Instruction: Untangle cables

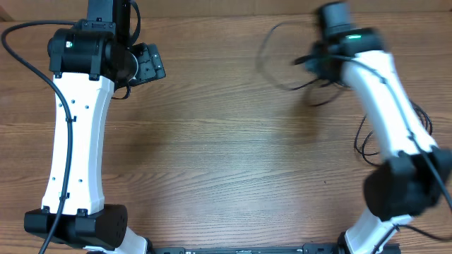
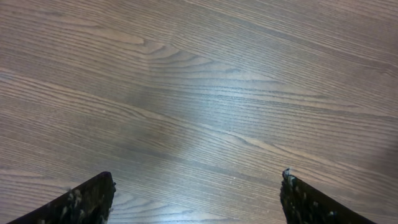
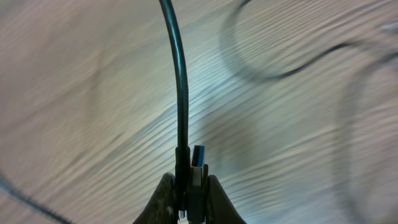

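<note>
Cables (image 3: 180,93), one plug end (image 3: 198,158) pinched in right gripper (image 3: 189,180), left gripper (image 2: 198,176) wide open

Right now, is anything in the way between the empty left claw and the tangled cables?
Nothing visible. Only bare table lies between the open left gripper and the cables, which the right gripper pinches by a plug.

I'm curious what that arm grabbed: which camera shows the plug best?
Right wrist: the plug sits close up, clamped in the right gripper, its cable rising away. Overhead shows only blurred cables by that arm; left wrist shows just table.
</note>
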Action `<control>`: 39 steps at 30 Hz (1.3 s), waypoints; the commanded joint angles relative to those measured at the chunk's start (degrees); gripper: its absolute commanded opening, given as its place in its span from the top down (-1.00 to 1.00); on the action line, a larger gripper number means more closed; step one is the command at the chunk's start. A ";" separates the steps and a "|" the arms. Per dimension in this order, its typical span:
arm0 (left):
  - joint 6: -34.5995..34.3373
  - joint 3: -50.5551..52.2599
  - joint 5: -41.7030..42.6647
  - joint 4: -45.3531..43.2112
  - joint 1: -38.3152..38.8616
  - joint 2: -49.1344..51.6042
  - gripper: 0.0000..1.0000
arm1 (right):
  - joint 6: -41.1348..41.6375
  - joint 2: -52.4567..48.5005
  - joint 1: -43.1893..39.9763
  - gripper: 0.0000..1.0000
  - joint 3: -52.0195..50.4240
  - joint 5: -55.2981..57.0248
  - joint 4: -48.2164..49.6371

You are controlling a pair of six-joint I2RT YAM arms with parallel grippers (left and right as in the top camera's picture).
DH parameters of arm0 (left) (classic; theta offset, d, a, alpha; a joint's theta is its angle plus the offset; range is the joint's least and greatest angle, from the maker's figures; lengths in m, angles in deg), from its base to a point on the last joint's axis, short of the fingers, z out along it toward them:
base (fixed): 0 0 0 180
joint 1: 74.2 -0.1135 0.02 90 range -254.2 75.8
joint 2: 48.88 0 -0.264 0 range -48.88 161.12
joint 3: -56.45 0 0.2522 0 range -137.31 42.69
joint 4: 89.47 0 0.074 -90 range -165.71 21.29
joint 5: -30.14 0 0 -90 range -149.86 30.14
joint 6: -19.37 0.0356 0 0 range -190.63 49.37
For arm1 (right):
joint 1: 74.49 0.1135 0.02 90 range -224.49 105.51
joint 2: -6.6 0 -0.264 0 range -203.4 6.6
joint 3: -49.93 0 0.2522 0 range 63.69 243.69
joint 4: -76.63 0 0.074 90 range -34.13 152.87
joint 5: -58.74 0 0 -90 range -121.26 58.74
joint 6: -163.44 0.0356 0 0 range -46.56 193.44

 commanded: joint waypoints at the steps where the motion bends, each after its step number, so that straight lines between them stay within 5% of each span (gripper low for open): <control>1: 0.70 0.09 0.26 -0.22 -0.09 -0.17 -0.70 | -5.97 1.31 -7.28 0.85 0.85 1.31 -1.84; 13: 0.70 0.09 0.26 -0.55 -0.09 -0.17 -0.70 | -5.97 1.03 -26.53 0.83 -1.86 -2.95 -4.22; 15: 0.68 0.09 0.28 -0.63 -0.09 -0.17 -0.70 | -5.99 1.03 -27.28 0.42 -1.86 -2.93 -4.35; 17: 0.68 0.09 0.31 -0.57 -0.09 -0.17 -0.70 | -5.97 1.03 -27.32 -0.43 -1.86 -2.80 -4.48; 18: 0.68 0.09 0.28 -0.55 -0.09 -0.17 -0.70 | -5.97 1.03 -27.32 -0.57 -1.86 -2.80 -4.42; 22: 0.70 0.09 0.28 -0.66 -0.09 -0.17 -0.70 | -7.72 1.03 -26.64 -0.65 -1.86 -7.28 -3.93; 29: 9.11 0.09 3.58 -4.20 0.83 -0.13 -0.77 | -30.53 1.03 -20.35 -0.86 -1.86 -33.48 -2.73; 35: 21.14 0.11 0.92 -4.37 3.96 1.49 -1.00 | -33.22 1.03 -10.08 -1.00 -1.86 -26.56 -2.75; 39: 15.72 0.11 -1.25 5.86 3.89 3.72 -0.99 | -24.59 1.05 -5.88 -1.00 -1.86 -18.49 -4.61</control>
